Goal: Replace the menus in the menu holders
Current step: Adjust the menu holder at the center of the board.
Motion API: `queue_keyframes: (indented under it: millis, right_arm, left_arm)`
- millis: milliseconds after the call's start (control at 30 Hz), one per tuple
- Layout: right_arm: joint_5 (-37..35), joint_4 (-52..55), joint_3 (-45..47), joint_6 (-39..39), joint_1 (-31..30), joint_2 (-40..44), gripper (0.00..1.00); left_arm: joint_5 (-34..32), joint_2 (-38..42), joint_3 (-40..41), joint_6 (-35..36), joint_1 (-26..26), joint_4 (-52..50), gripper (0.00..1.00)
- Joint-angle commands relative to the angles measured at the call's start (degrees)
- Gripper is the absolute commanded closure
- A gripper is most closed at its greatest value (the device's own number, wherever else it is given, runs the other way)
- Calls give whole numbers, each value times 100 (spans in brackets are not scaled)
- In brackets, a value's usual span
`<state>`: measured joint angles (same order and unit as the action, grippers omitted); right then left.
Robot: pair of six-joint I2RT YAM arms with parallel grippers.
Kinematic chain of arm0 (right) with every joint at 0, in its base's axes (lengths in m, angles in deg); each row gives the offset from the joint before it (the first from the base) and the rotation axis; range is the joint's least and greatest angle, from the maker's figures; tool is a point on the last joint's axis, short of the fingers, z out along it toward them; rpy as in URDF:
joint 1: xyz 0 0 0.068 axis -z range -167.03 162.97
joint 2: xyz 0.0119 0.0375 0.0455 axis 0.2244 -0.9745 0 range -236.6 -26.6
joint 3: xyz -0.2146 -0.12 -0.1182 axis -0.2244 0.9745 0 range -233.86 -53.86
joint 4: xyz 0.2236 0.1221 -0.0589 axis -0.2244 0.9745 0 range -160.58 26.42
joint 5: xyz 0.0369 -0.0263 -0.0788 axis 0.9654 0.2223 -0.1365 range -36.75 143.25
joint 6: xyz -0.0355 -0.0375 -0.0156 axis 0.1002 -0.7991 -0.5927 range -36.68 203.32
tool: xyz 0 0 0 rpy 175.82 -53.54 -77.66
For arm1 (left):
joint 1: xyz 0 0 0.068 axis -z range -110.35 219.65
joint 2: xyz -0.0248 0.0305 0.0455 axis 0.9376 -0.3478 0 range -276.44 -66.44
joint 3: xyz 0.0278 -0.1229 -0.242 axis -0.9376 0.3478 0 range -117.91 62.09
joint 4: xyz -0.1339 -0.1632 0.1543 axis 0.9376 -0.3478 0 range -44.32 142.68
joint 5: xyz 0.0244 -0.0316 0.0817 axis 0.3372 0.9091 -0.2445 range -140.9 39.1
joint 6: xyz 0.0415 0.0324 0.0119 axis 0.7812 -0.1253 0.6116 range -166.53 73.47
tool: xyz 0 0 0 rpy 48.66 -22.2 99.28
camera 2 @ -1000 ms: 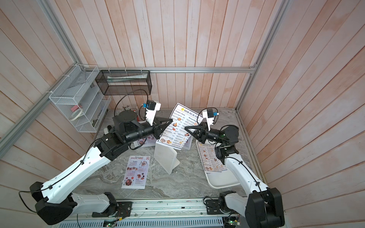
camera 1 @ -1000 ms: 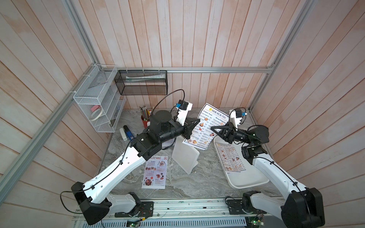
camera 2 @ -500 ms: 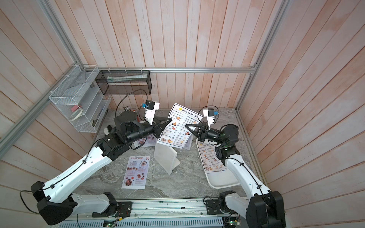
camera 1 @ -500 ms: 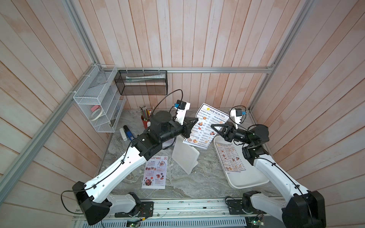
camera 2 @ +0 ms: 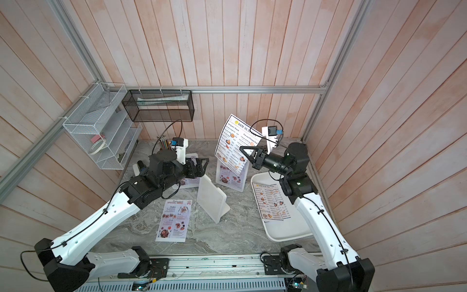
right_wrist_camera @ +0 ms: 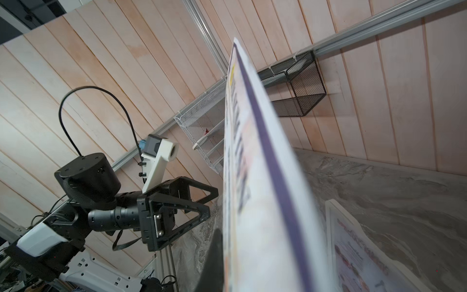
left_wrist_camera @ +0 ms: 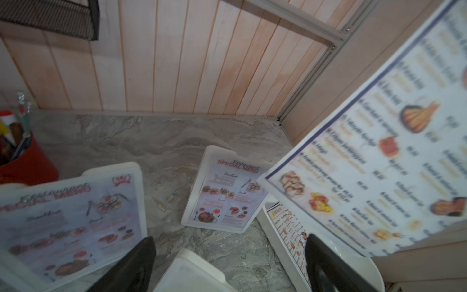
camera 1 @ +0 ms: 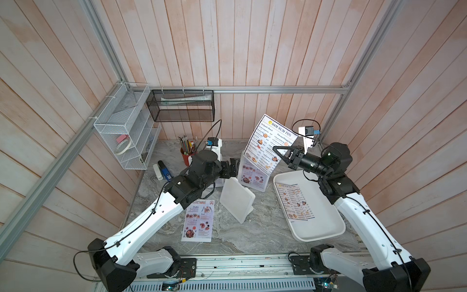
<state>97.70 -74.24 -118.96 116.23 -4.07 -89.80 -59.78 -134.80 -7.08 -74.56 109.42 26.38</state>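
A "Dim Sum Inn" menu (camera 1: 269, 144) (camera 2: 235, 146) (right_wrist_camera: 265, 202) hangs tilted in the air, my right gripper (camera 1: 276, 149) (camera 2: 242, 148) shut on its lower right edge. My left gripper (camera 1: 236, 164) (camera 2: 205, 165) (left_wrist_camera: 227, 268) stands open and empty to the left of that sheet, apart from it. Below the sheet a menu holder (camera 1: 254, 177) (left_wrist_camera: 225, 194) stands with a "Special Menu" inside. A blank white holder (camera 1: 237, 199) (camera 2: 213, 199) stands back-side toward the camera. A third holder (camera 2: 188, 180) (left_wrist_camera: 70, 222) is half hidden behind my left arm.
A loose "Special Menu" sheet (camera 1: 198, 221) lies flat near the front. A white tray (camera 1: 326, 222) at the right holds another Dim Sum sheet (camera 1: 294, 201). A red pencil cup (camera 1: 187, 156), a white wire rack (camera 1: 126, 131) and a black mesh basket (camera 1: 182, 106) line the back left.
My left gripper has opened, let go of the Dim Sum sheet's left edge and drawn back leftward. The right gripper keeps its hold on the sheet.
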Motion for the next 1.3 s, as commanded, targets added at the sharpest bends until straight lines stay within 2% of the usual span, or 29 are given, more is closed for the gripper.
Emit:
queue_keyframes:
  millis: [0, 167, 300, 567, 867, 1267]
  right_arm:
    - [-757, 1536, -471, -706, -300, 14, 100]
    - [-1219, 2176, -909, -891, -683, -95, 100]
    - [-1379, 2351, -1055, -904, -911, -125, 100]
    - [-1447, 2511, -1080, -727, -1137, -81, 100]
    - [-1789, 2703, -917, -536, -1446, -39, 100]
    - [-2389, 2689, -939, -214, -1590, -62, 100]
  left_arm:
    - [-322, 226, 677, -519, -65, -505, 8]
    - [-94, 359, 1626, -871, -75, -151, 9]
    - [-133, 200, 1847, -916, -75, 56, 9]
    - [-40, -266, 1715, -695, -217, 515, 9]
    - [353, -548, 1675, -555, -494, 976, 9]
    - [527, -1081, 1142, 0, -576, 949, 10]
